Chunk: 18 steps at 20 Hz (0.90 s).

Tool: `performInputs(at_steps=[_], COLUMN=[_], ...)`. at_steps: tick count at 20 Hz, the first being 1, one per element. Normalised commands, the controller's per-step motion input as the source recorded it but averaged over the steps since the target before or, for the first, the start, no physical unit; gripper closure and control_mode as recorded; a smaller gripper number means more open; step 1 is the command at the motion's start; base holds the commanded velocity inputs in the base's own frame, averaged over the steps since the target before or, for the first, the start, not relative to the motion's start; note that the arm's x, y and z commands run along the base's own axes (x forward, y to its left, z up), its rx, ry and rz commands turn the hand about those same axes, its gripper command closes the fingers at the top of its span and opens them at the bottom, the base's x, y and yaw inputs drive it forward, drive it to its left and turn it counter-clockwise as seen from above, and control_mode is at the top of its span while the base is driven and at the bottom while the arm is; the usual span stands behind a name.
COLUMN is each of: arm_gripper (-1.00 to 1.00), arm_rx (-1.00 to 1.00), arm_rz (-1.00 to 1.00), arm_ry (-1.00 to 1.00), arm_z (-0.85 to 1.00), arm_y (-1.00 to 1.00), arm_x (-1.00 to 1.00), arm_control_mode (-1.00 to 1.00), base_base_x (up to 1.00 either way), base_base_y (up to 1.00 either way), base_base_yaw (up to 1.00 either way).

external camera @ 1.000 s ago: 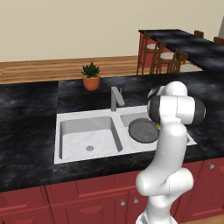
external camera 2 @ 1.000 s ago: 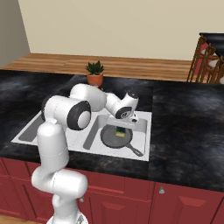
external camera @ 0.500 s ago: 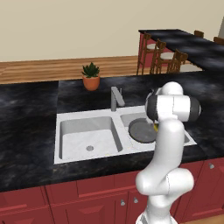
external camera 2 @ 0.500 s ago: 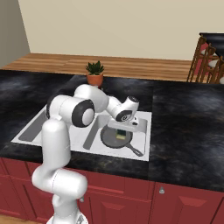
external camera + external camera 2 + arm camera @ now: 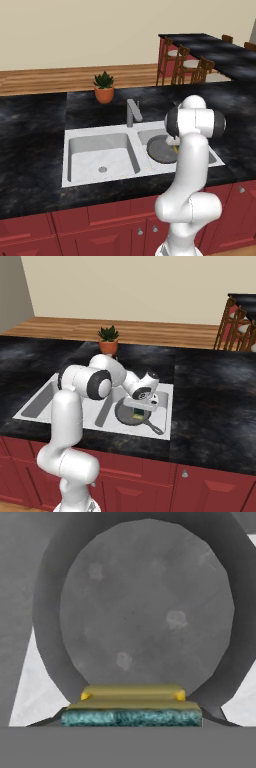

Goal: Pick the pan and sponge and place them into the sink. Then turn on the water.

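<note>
The end effector holds the sponge low over the pan in the sink's right basin, apparently to drop it there.

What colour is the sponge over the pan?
Green layer over yellow; the sponge shows best in the hand view.

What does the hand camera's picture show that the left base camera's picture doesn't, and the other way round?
Hand view alone: the sponge close up, a green layer and a yellow layer, low over the pan's flat grey bottom.

Left base view alone: the empty left basin, the grey faucet, the potted plant, the black counter, red cabinets and the white arm.

Both: the pan lying in the sink, in its right basin.
</note>
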Motion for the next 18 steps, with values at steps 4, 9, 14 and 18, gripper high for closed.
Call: performInputs(at_steps=[4,9,14,18], arm_gripper=[1.00,1.00,1.00,-1.00], arm_rx=[0.03,0.03,0.03,0.03], arm_rz=[0.00,0.00,0.00,0.00], arm_ry=[0.00,-0.01,-0.02,-0.02], arm_z=[-0.30,-0.27,-0.26,-0.24], arm_y=[0.00,-0.01,-0.02,0.00], arm_x=[0.05,0.06,0.06,0.11], arm_control_mode=[-1.00,-1.00,-1.00,-1.00], base_base_x=[0.00,0.00,0.00,0.00], base_base_y=[0.00,0.00,0.00,0.00], base_base_yaw=[0.00,0.00,0.00,0.00])
